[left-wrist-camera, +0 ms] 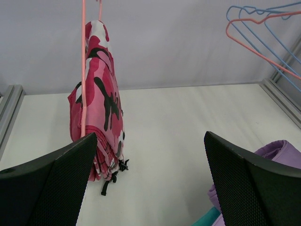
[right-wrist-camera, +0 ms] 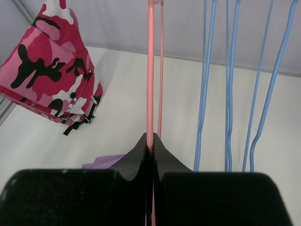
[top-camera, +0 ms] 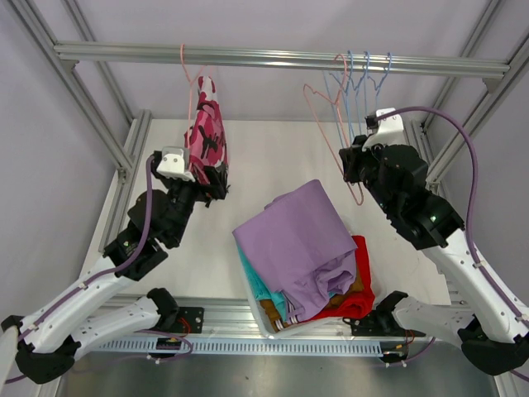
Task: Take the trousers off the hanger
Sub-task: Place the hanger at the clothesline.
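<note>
The pink camouflage trousers point(top-camera: 205, 132) hang folded over a pink wire hanger point(left-wrist-camera: 83, 70) on the overhead rail at the left. My left gripper point(top-camera: 213, 184) is open beside their lower end; in the left wrist view the trousers point(left-wrist-camera: 101, 117) lie just behind the left finger point(left-wrist-camera: 51, 188), with nothing between the jaws. My right gripper point(top-camera: 349, 169) is shut on the wire of an empty pink hanger point(right-wrist-camera: 151, 70) at the right. The lilac trousers point(top-camera: 297, 240) lie on top of a pile with teal point(top-camera: 258, 285) and red point(top-camera: 359, 281) ones.
The pile sits in a white bin point(top-camera: 263, 318) at the front centre. Several empty blue hangers point(top-camera: 364, 83) hang on the rail point(top-camera: 248, 56) beside the pink one. Aluminium frame posts stand along both sides of the white table point(top-camera: 273, 157).
</note>
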You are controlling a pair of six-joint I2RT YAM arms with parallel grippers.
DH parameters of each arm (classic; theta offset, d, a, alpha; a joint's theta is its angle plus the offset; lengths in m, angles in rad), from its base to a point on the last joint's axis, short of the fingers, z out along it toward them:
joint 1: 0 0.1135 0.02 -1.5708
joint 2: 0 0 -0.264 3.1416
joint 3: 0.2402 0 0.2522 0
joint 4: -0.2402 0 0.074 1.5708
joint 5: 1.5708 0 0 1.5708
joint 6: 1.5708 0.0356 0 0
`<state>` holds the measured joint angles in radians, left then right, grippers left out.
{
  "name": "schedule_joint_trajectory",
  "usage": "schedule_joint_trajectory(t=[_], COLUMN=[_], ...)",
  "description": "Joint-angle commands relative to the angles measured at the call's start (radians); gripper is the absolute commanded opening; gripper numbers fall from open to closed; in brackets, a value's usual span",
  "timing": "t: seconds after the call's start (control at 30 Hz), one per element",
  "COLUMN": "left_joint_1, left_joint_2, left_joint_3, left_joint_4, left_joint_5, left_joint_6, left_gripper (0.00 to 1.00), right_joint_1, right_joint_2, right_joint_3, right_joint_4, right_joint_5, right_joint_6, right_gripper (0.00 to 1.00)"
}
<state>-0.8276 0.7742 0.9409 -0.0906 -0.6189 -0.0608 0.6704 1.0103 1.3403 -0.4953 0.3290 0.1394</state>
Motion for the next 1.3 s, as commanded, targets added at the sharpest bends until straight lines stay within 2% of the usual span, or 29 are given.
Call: schedule_joint_trajectory(t=[0.0,0.27,0.53,0.7,0.87,0.9,0.93,1.0,1.13,1.27], left_joint_1=[0.021,0.033,0.042,0.050,0.054,0.056,0.056,0.056,0.056,0.058], left_joint_2=[-0.010,-0.010,-0.010,-0.009,-0.006,-0.006,-0.004,-0.006,-0.006,-0.009], left_joint_3=[0.015,0.019,0.022,0.025,0.025,0.024,0.027,0.025,0.027,0.027], left_joint_4=[0.012,0.002,-0.003,-0.006,-0.008,-0.011,-0.012,-0.014,-0.014,-0.015], left_joint_5=[0.027,0.047,0.056,0.062,0.074,0.074,0.074,0.076,0.081,0.074], left_joint_6=[-0.025,-0.037,-0.047,-0.051,-0.057,-0.057,-0.059,-0.060,-0.062,-0.063], left_gripper=[0.99,0.99,0.99,0.99,1.00,1.00,0.99,0.99,0.99,1.00], right_joint_1=[-0.005,-0.069,-0.152,-0.173,-0.173,-0.175,-0.175,-0.175,-0.173,-0.173], right_joint_2=[0.031,0.108,0.214,0.270,0.255,0.246,0.240,0.226,0.162,0.096], right_joint_3=[0.074,0.128,0.160,0.132,0.036,0.010,-0.001,-0.026,-0.098,-0.135], right_joint_4=[0.073,0.112,0.144,0.153,0.195,0.198,0.198,0.204,0.216,0.204], right_joint_5=[0.048,0.033,-0.053,-0.102,-0.111,-0.111,-0.113,-0.122,-0.136,-0.140], right_joint_6=[-0.049,-0.067,-0.051,-0.028,0.000,0.012,0.019,0.029,0.054,0.068], right_gripper=[0.00,0.00,0.00,0.00,0.01,0.06,0.18,0.22,0.50,0.65])
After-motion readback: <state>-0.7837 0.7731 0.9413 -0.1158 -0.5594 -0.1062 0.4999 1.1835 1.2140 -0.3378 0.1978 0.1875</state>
